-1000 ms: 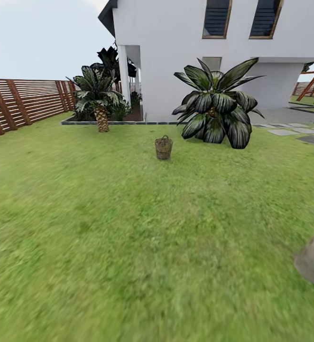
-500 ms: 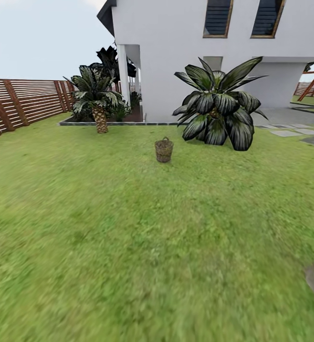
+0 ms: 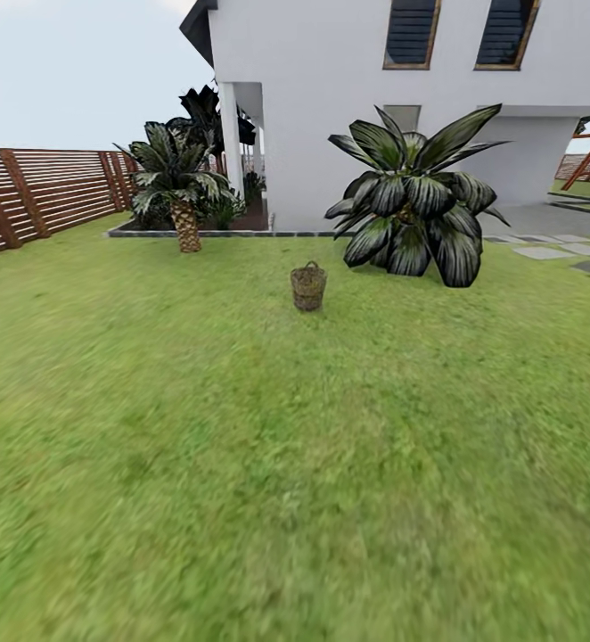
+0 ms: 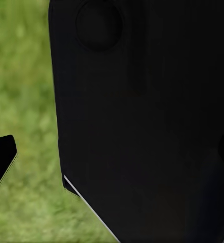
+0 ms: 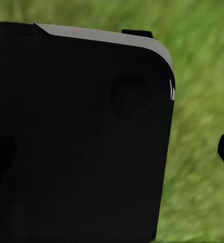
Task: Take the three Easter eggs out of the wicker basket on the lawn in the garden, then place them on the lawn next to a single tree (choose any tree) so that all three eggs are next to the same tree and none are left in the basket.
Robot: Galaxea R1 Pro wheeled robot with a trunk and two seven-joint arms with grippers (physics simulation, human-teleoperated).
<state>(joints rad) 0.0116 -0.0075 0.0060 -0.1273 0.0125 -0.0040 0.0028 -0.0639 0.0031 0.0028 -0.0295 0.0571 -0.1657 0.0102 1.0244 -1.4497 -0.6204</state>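
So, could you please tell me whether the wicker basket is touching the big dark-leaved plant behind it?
Apart. The head view shows a strip of lawn between the wicker basket and the dark-leaved plant.

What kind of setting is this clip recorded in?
A simulated fenced garden beside a house: a grass lawn, a brown slatted fence, a white house, and a wicker basket standing on the grass.

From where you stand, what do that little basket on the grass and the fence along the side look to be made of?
The wicker basket looks like brown woven wicker: an open lattice weave and a small loop handle at its rim. The fence looks like reddish-brown wood, thin horizontal slats with gaps between thicker leaning posts. Both look matte, though in a rendered scene that is only their look.
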